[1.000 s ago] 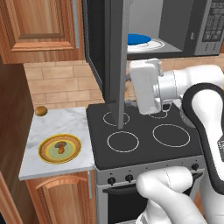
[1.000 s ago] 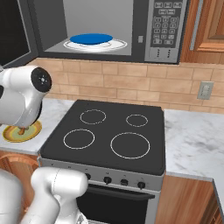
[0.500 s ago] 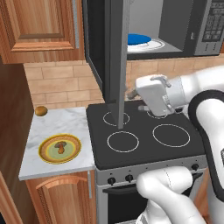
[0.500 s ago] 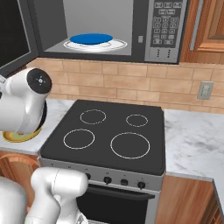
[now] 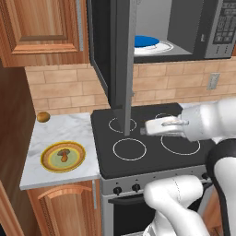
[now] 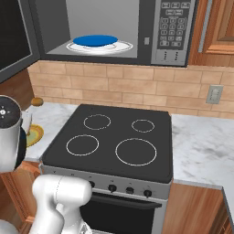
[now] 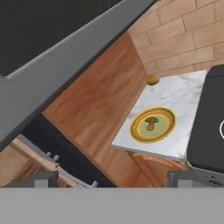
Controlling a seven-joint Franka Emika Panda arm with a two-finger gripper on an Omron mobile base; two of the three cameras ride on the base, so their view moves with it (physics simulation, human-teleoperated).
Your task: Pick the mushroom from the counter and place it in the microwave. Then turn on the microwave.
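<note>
1. Brown-capped and orange-brown-stemmed, the mushroom (image 5: 64, 156) lies on its side in the middle of a yellow-rimmed plate (image 5: 47, 165) with a green centre.
2. That plate sits on the white marble table (image 5: 69, 130), near its front edge, left of the stovetop.
3. At the back left corner of the same slab, well apart from the plate, rests a small golden-brown ball (image 5: 43, 117), close to the brick wall.
4. Seen from the hand camera, the mushroom (image 7: 151, 122) shows again at the plate's centre, with the ball (image 7: 152, 79) beyond it by the bricks.
5. Just beside the table stands the black stovetop (image 5: 152, 154) with four white rings, and a row of knobs along the oven front below it.
6. The gripper (image 5: 146, 128) hovers over the stovetop, between the rings, pointing left toward the table; its jaws are spread wide with nothing between them.
7. It touches nothing, and is still well apart from the plate.
8. Above the stove hangs the microwave (image 6: 176, 30), its door (image 5: 120, 60) swung fully open so the edge points out over the burners.
9. Inside its white cavity sits a blue plate (image 6: 95, 40) on a pale turntable.
10. The keypad is on the right of the opening.
11. Brown wooden cabinets flank the microwave, and a wall outlet (image 6: 212, 94) is set in the brick to the right.
</note>
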